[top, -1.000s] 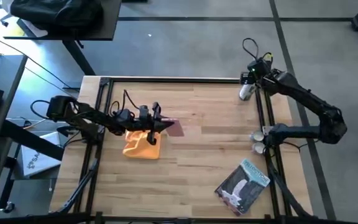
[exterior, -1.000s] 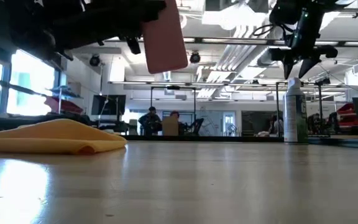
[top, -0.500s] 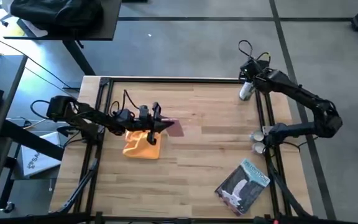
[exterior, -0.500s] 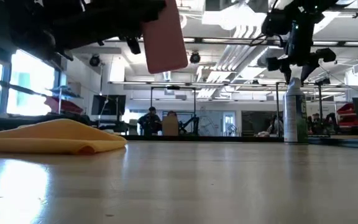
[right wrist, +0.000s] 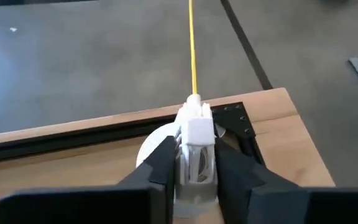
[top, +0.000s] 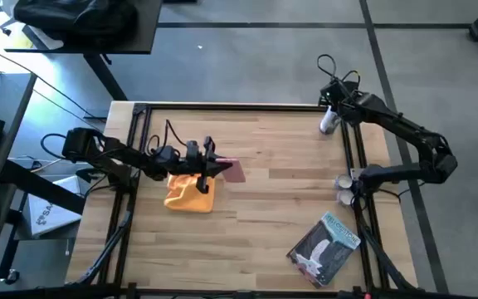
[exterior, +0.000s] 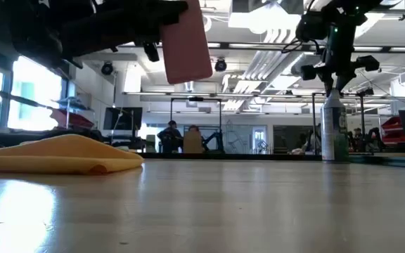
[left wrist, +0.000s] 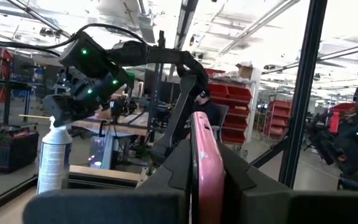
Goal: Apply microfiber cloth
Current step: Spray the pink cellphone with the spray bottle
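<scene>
**A:** Seen from above, how far along is the task?

**B:** Early, by the look of it. The soft orange-yellow microfiber cloth [top: 189,193] lies crumpled on the wooden desk [top: 264,224], left of centre, with neither claw holding it. The left gripper [top: 221,169] hangs just above the cloth's far edge, clamped on a flat pink phone-shaped slab [top: 232,171]. The right gripper [top: 332,112] is at the desk's far right corner, around a white spray bottle [top: 329,123]. A grey-blue printed packet [top: 324,247] lies near the front right corner.

**A:** And from table height?

**B:** The cloth [exterior: 62,156] rests flat on the desk; the pink slab [exterior: 185,43] is held well above it, apart from it. The right gripper [exterior: 332,74] sits over the bottle's [exterior: 332,130] top.

**A:** The wrist views?

**B:** Left: dark fingers [left wrist: 173,171] pinch the pink slab [left wrist: 205,168] edge-on. Right: fingers [right wrist: 160,163] close on the bottle's [right wrist: 194,163] white nozzle. Wiping looks entirely still to do.
</scene>
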